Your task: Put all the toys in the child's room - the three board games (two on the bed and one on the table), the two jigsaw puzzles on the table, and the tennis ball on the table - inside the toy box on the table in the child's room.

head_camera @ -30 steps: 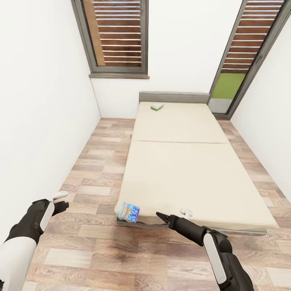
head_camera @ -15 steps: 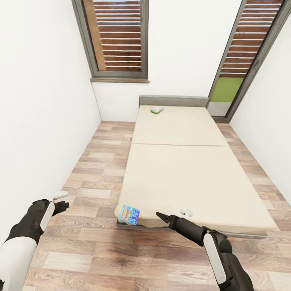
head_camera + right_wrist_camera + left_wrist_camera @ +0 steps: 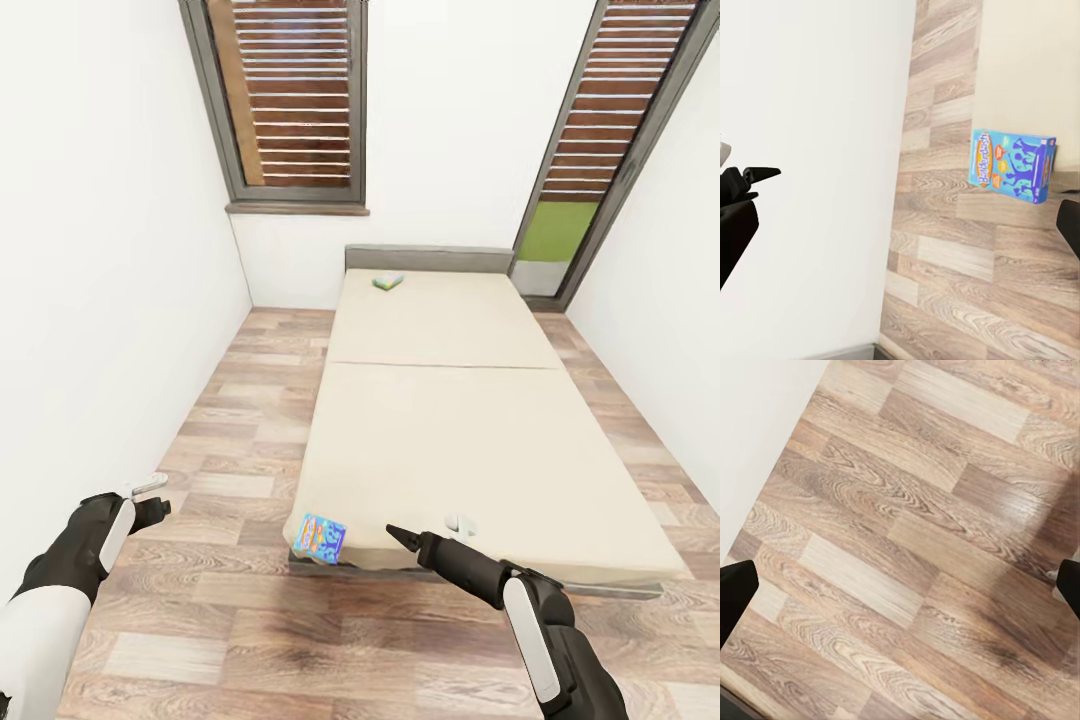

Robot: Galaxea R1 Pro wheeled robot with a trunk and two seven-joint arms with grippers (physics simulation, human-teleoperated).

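A beige bed [image 3: 460, 440] with a dark grey frame runs away from me in the head view. A blue board game [image 3: 322, 537] sits at its near left corner, hanging partly over the edge. A white-green board game [image 3: 389, 281] lies far off by the headboard. My right gripper [image 3: 425, 528] hovers open just right of the blue box, over the bed's near edge. In the right wrist view the blue board game [image 3: 1012, 166] lies ahead, between the spread fingers of that gripper [image 3: 900, 210]. My left gripper [image 3: 152, 498] hangs open over bare floor, as does its wrist-view image [image 3: 900, 585]. The table and toy box are out of view.
A white wall [image 3: 100, 300] closes the left side, leaving a strip of wooden floor [image 3: 240, 420] beside the bed. A shuttered window [image 3: 295, 100] stands behind the headboard and a glazed door [image 3: 565, 230] at the back right. Another wall bounds the right side.
The whole picture has slid slightly downward, so the camera has moved. Both arms keep their pose and the board games lie where they were.
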